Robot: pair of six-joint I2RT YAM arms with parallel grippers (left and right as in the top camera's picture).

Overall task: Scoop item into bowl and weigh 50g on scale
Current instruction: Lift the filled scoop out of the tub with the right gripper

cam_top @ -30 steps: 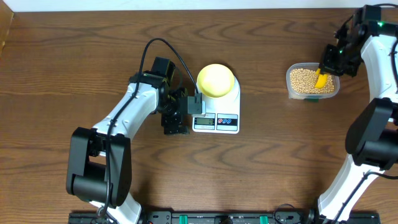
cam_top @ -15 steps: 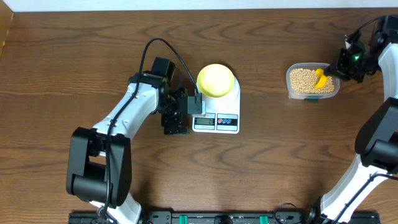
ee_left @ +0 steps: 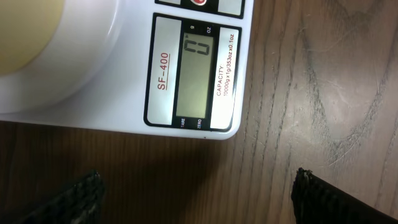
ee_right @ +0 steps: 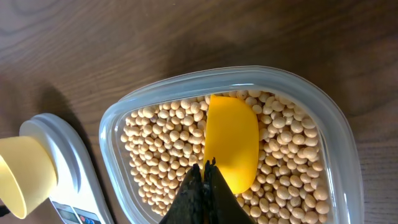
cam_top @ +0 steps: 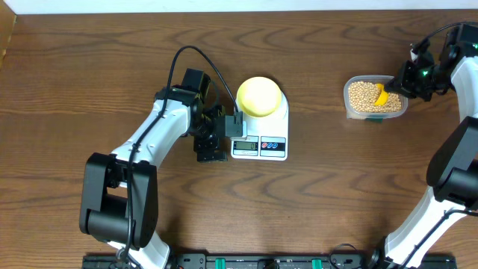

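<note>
Two roles: right gripper [ee_right: 204, 171] is pinching the scoop [ee_right: 231, 146] down into the beans [ee_right: 158, 146] to load; left gripper [ee_left: 196, 190], spread wide, is watching the scale [ee_left: 194, 78].

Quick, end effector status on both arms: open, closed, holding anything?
Left end effector: open, holding nothing, beside the scale.
Right end effector: closed on the yellow scoop, down in the beans.

A white rectangular digital scale [cam_top: 278, 127] and a clear rounded plastic tub [cam_top: 346, 97] are carried, well apart, by the dark brown wooden tabletop [cam_top: 314, 202].
</note>
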